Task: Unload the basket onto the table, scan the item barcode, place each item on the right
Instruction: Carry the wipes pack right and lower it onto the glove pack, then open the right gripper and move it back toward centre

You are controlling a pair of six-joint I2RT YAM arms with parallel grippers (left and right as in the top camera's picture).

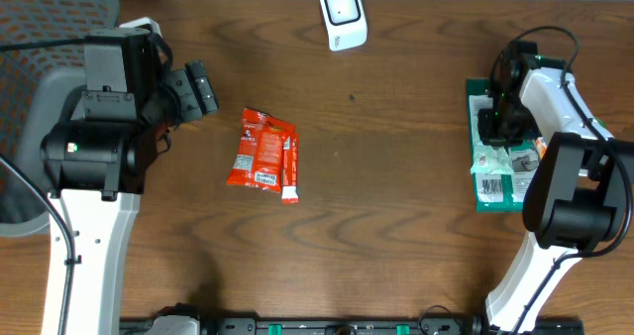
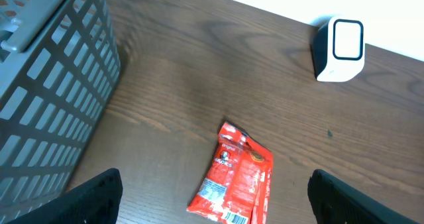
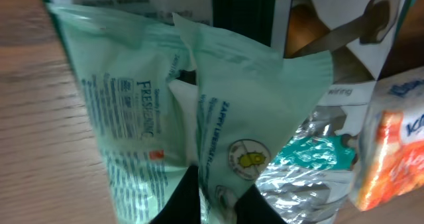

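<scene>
Two red packets point(image 1: 264, 154), one scanner point(image 1: 343, 15).

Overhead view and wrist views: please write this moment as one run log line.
left gripper open, empty | right gripper at pale green packet, grip unclear | red packets on table | scanner, no item near

A white rounded barcode scanner point(image 1: 343, 16) is stood at the far edge; two flat red foil snack packets are laid left of centre, a barcode point(image 2: 231, 217) turned upward.

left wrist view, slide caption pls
Red snack packets on the wood table, white scanner beyond, grey basket at left
</scene>
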